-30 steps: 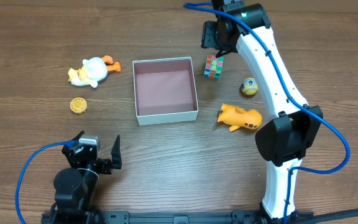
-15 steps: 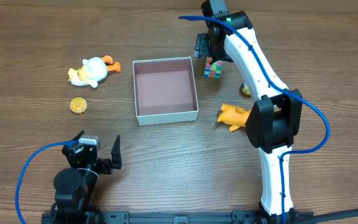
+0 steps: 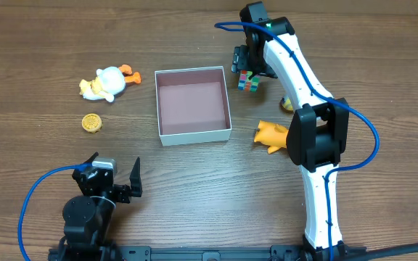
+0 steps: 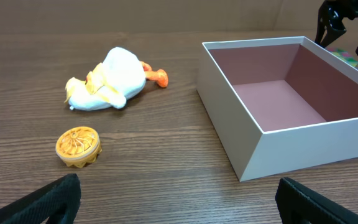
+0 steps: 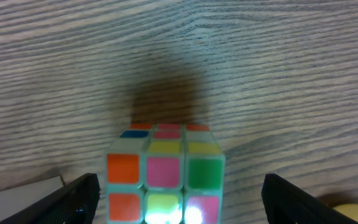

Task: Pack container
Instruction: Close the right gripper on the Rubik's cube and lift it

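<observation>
The container (image 3: 193, 105), a shallow white-walled box with a pinkish-brown floor, stands empty at the table's middle; it also shows in the left wrist view (image 4: 303, 146). A multicoloured cube (image 3: 249, 82) sits just right of its far right corner. My right gripper (image 3: 248, 62) is open directly above the cube (image 5: 164, 180), one finger on each side, not touching it. My left gripper (image 3: 115, 179) is open and empty near the front left, its fingers (image 4: 48, 199) raised over bare wood.
A white and yellow duck toy (image 3: 106, 82) and a yellow round disc (image 3: 91, 122) lie left of the box. An orange toy (image 3: 269, 135) and a yellow ball (image 3: 287, 104) lie right of it, partly hidden under my right arm.
My right gripper has moved toward the cube and come down over it, and the arm has swung left over the orange toy and ball. The left arm has not moved.
</observation>
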